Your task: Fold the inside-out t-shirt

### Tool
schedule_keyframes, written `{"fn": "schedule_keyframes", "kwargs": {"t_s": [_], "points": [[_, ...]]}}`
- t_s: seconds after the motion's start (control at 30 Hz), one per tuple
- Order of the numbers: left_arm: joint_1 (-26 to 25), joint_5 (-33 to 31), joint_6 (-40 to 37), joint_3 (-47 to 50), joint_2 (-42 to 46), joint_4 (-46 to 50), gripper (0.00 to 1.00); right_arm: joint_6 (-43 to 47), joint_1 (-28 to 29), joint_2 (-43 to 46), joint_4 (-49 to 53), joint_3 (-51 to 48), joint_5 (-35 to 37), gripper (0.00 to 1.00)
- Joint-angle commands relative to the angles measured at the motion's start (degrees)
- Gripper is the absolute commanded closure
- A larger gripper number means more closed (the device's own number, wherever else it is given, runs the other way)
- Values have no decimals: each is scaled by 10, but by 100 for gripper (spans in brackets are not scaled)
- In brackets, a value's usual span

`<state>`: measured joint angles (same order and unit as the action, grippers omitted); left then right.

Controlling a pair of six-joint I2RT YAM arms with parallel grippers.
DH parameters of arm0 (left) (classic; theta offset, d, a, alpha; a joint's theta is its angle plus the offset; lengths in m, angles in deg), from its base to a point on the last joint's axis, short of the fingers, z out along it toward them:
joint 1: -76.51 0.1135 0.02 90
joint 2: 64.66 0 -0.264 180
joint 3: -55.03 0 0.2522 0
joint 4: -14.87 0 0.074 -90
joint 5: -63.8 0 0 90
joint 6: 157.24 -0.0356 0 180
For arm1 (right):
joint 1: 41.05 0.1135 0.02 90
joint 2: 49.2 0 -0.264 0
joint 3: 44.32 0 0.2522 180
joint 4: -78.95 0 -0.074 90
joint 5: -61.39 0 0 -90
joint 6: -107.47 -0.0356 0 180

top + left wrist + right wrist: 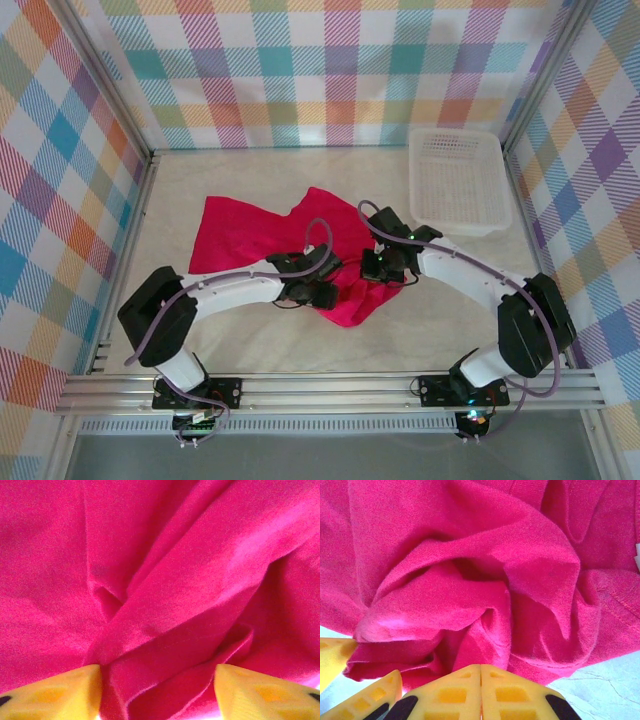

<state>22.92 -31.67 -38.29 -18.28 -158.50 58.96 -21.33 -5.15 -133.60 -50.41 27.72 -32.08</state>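
Yellow moulded fingers [55, 695] of the left gripper [159, 692] stand spread, with a soft crimson fold of the inside-out t-shirt [165, 580] running between them. Fingers of the right gripper [480, 672] press together, crumpled knit bunched against their tips. Rumpled cloth lies on the pale table [450, 335].

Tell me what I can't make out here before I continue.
- Top view: the arms hide the near middle of the t-shirt and both sets of jaws.
- Left wrist view: the frame edge cuts off the fingers of the open left gripper.
- Right wrist view: bunched cloth hides whether the shut right gripper pinches it.
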Motion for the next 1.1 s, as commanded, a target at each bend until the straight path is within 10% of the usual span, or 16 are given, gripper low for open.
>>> {"fn": "schedule_keyframes", "kwargs": {"t_s": [0.0, 0.2, 0.6, 1.07], "points": [[-6, -15, -16, -23, -13, 24, 54, -11, -1, -3, -11, 14, -14, 90], [-6, -42, -21, -68, -35, 60, 100, -38, 4, -47, -75, -4, -78, 90], [-3, -48, -10, -140, 78, 108, 100, -31, -2, -130, -84, 0, -30, 88], [59, -3, 34, -6, 152, 4, 100, -31, -8, -123, -96, 37, -67, 59]]}}
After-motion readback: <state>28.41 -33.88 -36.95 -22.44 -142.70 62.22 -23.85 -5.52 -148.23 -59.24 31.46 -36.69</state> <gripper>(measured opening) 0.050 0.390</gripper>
